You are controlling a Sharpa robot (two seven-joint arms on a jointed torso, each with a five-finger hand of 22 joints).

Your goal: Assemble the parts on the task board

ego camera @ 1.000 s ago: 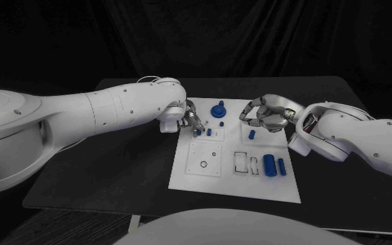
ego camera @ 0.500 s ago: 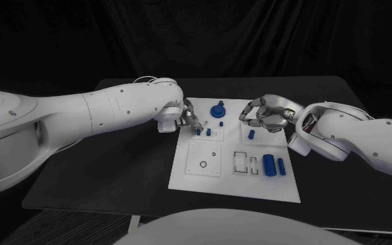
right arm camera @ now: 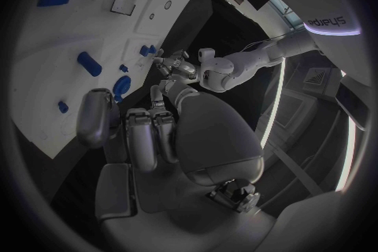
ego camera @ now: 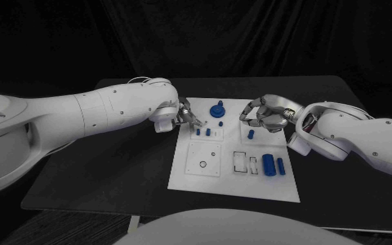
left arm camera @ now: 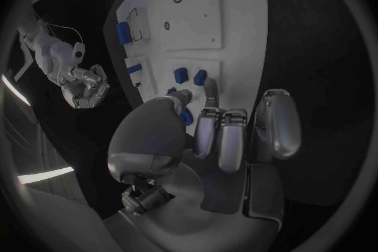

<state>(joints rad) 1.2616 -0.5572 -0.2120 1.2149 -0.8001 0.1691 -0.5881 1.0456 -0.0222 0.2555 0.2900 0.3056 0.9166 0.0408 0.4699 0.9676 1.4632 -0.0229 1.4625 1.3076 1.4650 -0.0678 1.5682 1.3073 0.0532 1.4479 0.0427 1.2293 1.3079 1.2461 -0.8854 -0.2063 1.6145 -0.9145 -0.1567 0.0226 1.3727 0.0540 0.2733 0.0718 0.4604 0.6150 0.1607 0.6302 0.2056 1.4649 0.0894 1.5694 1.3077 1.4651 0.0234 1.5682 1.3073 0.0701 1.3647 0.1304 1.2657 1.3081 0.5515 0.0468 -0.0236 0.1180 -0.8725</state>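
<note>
The white task board (ego camera: 233, 180) lies mid-table. Its far end carries a blue round knob (ego camera: 217, 110), two short blue pegs (ego camera: 199, 132) (ego camera: 210, 132) and another peg (ego camera: 251, 134). Two blue bars (ego camera: 269, 165) (ego camera: 282, 167) sit near the right edge. My left hand (ego camera: 184, 117) hovers at the board's far left corner, just left of the two pegs (left arm camera: 181, 74), holding nothing, thumb and a fingertip (left arm camera: 211, 87) slightly apart. My right hand (ego camera: 265, 114) hangs over the far right part, above the single peg, its fingers (right arm camera: 145, 135) curled in and holding nothing.
Black table (ego camera: 106, 171) surrounds the board, with bare room on both sides and at the front. The board has an empty round hole (ego camera: 203, 164) and empty rectangular slots (ego camera: 242, 163). A black curtain closes off the back.
My left hand has moved only slightly to the left, staying close to the two short pegs. The right hand has not moved.
</note>
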